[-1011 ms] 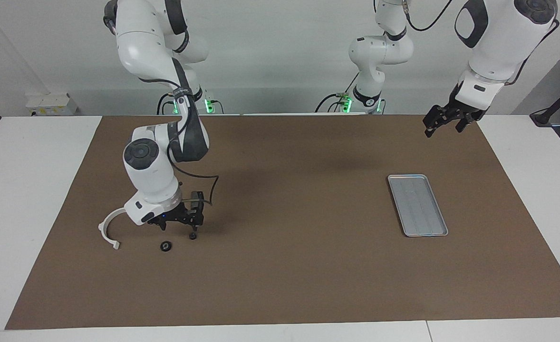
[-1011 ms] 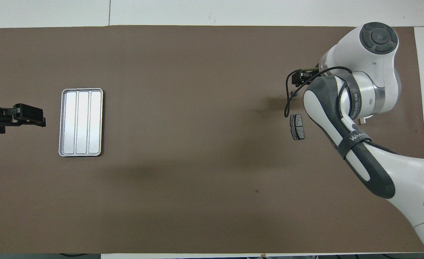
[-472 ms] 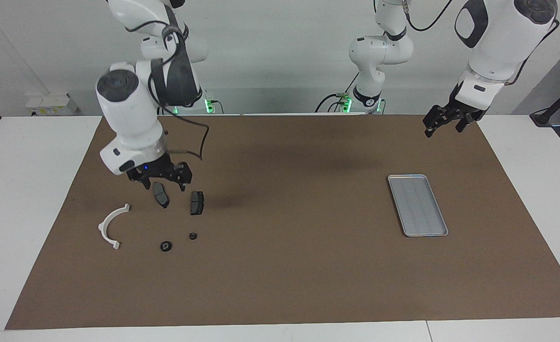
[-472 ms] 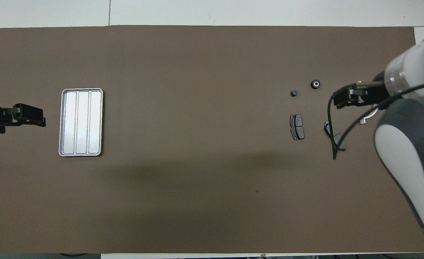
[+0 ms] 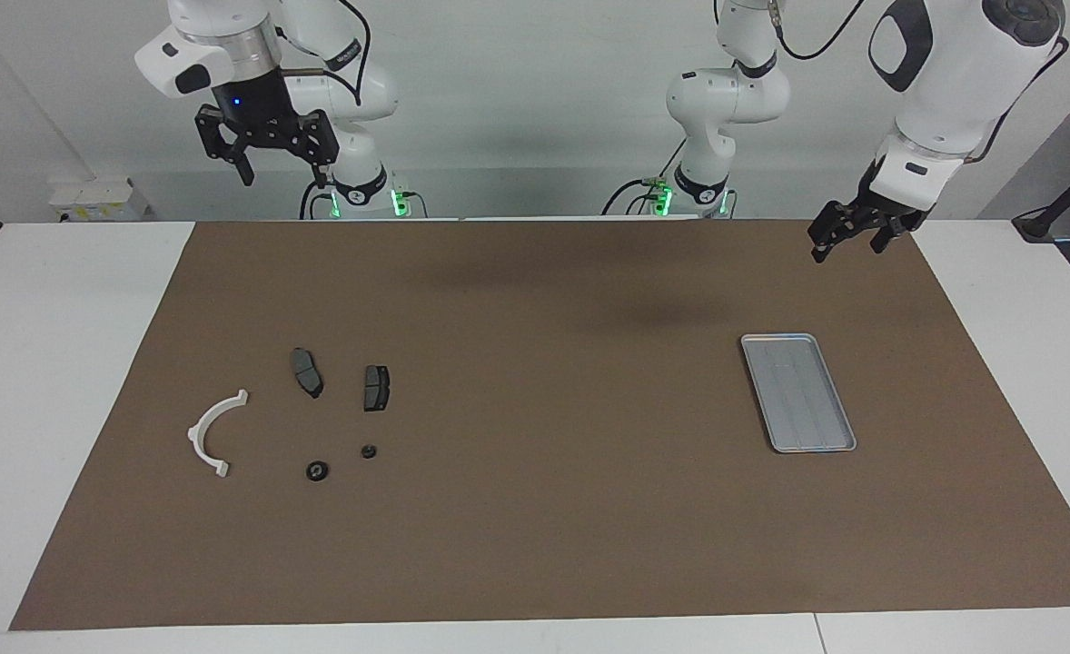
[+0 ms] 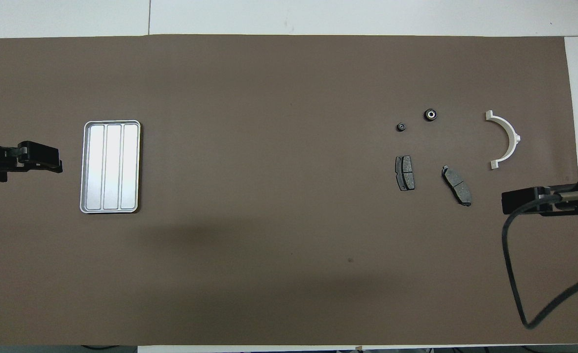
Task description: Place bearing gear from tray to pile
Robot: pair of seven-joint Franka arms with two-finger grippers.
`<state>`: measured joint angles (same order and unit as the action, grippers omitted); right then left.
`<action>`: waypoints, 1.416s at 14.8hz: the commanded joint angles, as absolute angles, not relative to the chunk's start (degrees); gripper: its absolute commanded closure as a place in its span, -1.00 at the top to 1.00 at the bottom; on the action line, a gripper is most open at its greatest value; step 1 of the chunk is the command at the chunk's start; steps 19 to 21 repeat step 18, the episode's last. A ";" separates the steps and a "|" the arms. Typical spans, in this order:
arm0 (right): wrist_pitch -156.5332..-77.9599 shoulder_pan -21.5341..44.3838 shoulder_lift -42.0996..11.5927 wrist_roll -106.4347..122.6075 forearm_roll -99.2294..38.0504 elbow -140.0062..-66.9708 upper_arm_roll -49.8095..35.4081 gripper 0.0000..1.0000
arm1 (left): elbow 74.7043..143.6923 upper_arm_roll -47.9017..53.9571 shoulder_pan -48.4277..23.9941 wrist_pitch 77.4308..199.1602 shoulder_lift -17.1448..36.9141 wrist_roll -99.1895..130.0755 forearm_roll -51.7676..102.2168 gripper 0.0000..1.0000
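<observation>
The small dark round bearing gear (image 5: 369, 450) (image 6: 401, 127) lies on the brown mat, with nothing holding it. It sits with the pile: two dark brake pads (image 5: 306, 372) (image 5: 375, 388) (image 6: 457, 185) (image 6: 405, 172) and a white curved bracket (image 5: 194, 433) (image 6: 513, 137). The silver tray (image 5: 776, 338) (image 6: 111, 121) lies empty toward the left arm's end of the table. My right gripper (image 5: 267, 154) (image 6: 506, 202) hangs open, high up by its base and well above the pile. My left gripper (image 5: 848, 238) (image 6: 56, 164) waits open in the air beside the tray.
A slightly larger dark ring (image 5: 317, 470) (image 6: 431, 114) lies beside the bearing gear. The brown mat (image 5: 535, 509) covers most of the white table. The right arm's black cable (image 6: 514, 274) hangs over the mat's edge at that arm's end.
The right arm rose from the small parts, where its fingers stood low over the bearing gear, and drew back high toward its base, uncovering the whole pile. The left arm has not moved.
</observation>
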<state>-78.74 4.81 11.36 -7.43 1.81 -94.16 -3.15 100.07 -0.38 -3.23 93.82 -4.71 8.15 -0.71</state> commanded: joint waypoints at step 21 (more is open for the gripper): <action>-82.18 2.81 11.34 -7.56 -2.29 -94.31 -3.25 1.00 | 99.84 -0.70 -3.60 92.90 -5.45 8.00 -0.18 1.00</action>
